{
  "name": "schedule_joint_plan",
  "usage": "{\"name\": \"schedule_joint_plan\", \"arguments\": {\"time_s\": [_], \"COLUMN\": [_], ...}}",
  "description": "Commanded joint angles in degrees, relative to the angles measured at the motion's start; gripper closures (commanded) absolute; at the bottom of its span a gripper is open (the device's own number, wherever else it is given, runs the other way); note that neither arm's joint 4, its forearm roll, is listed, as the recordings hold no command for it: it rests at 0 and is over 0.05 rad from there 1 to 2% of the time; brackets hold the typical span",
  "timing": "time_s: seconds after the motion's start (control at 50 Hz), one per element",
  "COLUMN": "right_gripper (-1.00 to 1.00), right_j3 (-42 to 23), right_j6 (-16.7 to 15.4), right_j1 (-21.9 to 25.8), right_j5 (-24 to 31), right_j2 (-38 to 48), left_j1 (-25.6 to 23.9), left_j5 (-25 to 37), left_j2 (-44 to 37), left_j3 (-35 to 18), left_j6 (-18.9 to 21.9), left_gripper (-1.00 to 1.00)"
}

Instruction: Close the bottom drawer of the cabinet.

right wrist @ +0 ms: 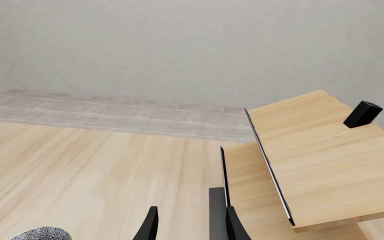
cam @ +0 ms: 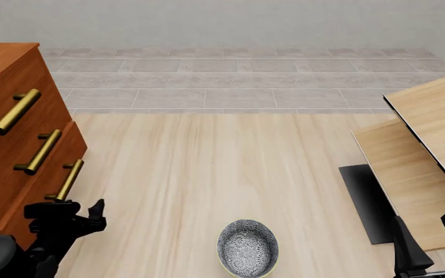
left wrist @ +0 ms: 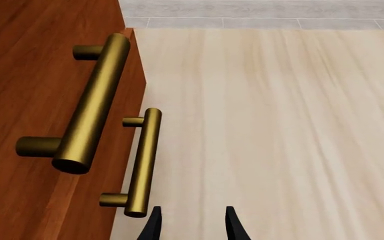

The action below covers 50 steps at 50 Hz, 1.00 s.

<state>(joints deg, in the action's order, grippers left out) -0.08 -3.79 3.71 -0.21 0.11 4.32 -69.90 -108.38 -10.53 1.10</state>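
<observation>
**Left claw beside the bottom drawer handle; right claw idle near the pale furniture**

The cabinet stands ahead and to the left of the left claw. Its bottom drawer is the lowest of three and, in the front view, its front appears to project beyond the drawer above it. The brass handle of this drawer lies just ahead of the left claw's fingertips; contact cannot be confirmed from the front view.

In the left wrist view, the left claw is released: its two black fingers stand apart with bare floor between them and grasp nothing. The nearer handle sits just beside one fingertip, outside the gap. A larger handle appears closer to the camera.

The right claw is also released, its fingers spread and holding nothing. The pale wooden furniture stands just ahead of it and to its right. A patterned bowl rests on the floor between the two claws, well apart from both.
</observation>
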Motion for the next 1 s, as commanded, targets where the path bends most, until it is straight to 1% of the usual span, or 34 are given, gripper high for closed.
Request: {"name": "schedule_joint_plan", "arguments": {"time_s": [0.02,0.32,0.48,0.52,0.78,1.0], "right_gripper": [-1.00,-1.00,-1.00,-1.00,-1.00,-1.00], "right_j3": [-0.01,0.01,0.00,0.02,0.02,0.01], "right_j6": [-0.06,-0.14,-0.16,-0.17,-0.21,-0.22], "right_j1": [0.01,0.06,0.09,0.08,0.11,0.06], "right_j5": [-0.04,-0.14,-0.17,-0.17,-0.21,-0.23], "right_j2": [0.01,0.00,-0.02,-0.02,-0.04,-0.04], "left_j1": [2.04,3.83,4.28,4.49,5.69,5.74], "left_j5": [0.07,0.14,0.09,0.05,0.07,0.07], "left_j2": [-1.34,-1.44,-1.34,-0.86,-0.82,-0.82], "left_j3": [-1.00,-1.49,-1.59,-1.44,-1.56,-1.70], "left_j6": [0.50,1.20,1.96,2.75,3.47,3.21], "left_gripper": [-1.00,-1.00,-1.00,-1.00,-1.00,-1.00]}}
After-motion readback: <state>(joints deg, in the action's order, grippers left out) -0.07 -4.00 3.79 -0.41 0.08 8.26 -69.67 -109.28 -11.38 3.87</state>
